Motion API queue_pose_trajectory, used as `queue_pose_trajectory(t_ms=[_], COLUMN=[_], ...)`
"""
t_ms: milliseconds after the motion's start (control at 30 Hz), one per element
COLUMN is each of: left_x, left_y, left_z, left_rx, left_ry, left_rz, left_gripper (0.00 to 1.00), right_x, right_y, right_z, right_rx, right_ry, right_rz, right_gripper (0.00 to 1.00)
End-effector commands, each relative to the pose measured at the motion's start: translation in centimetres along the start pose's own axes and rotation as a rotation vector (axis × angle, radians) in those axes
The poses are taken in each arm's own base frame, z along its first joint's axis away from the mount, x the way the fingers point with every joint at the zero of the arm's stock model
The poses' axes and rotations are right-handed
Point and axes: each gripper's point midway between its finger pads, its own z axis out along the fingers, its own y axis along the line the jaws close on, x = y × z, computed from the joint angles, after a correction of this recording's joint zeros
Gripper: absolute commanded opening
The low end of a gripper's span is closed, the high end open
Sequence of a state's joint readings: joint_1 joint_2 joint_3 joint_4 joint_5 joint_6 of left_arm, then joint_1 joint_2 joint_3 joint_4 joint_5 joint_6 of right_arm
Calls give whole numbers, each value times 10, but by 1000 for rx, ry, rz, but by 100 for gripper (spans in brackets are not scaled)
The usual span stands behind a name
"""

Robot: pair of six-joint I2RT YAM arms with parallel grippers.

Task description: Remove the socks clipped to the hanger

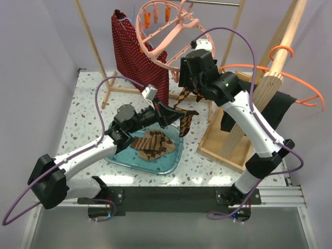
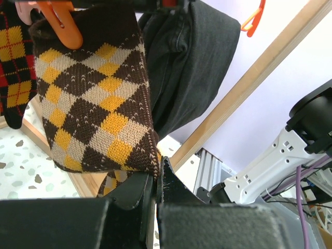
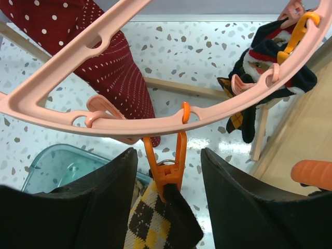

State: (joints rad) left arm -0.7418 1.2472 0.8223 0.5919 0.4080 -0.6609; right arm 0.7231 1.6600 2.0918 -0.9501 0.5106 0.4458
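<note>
Under the rim of the hanger (image 3: 124, 125), on an orange peg (image 3: 166, 168): one brown-and-tan checkered sock (image 2: 96, 98), clipped by its upper end and hanging at a slant. Raised to that rim, the right gripper (image 3: 167, 155), jaws spread wide and straddling the peg with a gap at either side, probably so as to squeeze the peg open. Below the hanger, the left gripper (image 2: 155, 179), fingers pressed together on the sock's middle and pinching it, likely to keep the cloth taut and to carry it off once freed. Sock thus directly between the two grippers: upper end just beneath the right one, middle in the left one. Lower still beneath the hanger, on the table, a blue basin (image 1: 168, 168) with more checkered socks (image 1: 153, 146) already lying in it, evidently the place for each freed piece. Farther round the hanger rim, dark socks (image 3: 267, 62) with red and yellow marks, clipped and not yet reached. Behind the hanger, a red dotted garment (image 1: 134, 49); to the right of the hanger, a black cloth (image 1: 275, 106) over a wooden rack, neither part of the job. Judged stage: partway through, release of the present peg pending.
</note>
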Motion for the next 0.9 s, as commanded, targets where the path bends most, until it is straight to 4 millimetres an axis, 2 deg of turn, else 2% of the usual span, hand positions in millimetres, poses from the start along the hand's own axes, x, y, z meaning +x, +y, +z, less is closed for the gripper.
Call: queue_pose_trajectory(t_ms=[0,433,733,833,867], left_x=[-13,-14,-15,-15,-14], left_y=[-11,-13,-14,-13,-13], left_z=[-5,-7,-11,-14,-14], left_rx=[28,24,11,1,-3], left_ry=[-30,-25,-18,-16,-16], left_rz=[33,41,46,51,50], left_gripper=[0,0,0,0,0], right_x=[-11,-9,-9,-7,-7], right_y=[8,14,13,14,14], right_z=[0,10,12,14,14], right_rx=[-41,-54,-52,-55,-57], right_ry=[-43,-43,-45,-40,-41], right_rz=[54,65,66,68,67], right_gripper=[54,41,27,15,0])
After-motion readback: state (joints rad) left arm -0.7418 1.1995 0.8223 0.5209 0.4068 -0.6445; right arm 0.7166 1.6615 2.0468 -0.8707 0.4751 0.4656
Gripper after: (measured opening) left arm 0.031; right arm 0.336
